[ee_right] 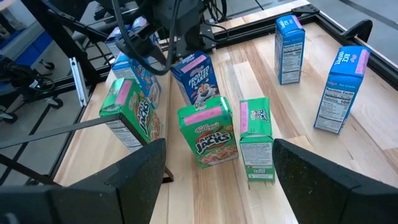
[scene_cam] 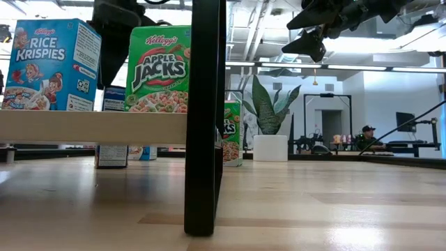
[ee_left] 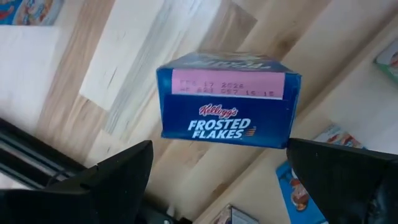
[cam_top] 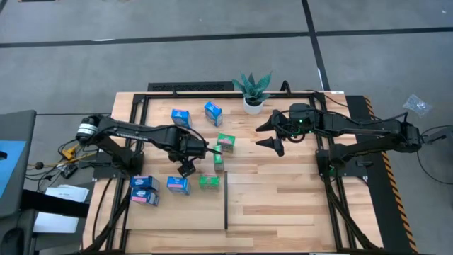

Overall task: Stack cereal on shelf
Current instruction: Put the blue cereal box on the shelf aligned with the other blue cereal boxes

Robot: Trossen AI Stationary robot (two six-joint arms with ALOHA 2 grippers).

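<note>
left gripper [cam_top: 188, 168] open, poised above blue Frosted Flakes box [ee_left: 227, 102]

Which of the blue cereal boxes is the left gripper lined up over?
The Frosted Flakes box: it alone sits between the open left gripper's fingers, pink date label up. The other blue boxes stand clear of it.

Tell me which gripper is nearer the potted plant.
Right. The right gripper hangs open beside the potted plant, toward the table's middle. The left gripper is open farther off, over a Frosted Flakes box among the cereal boxes.
</note>
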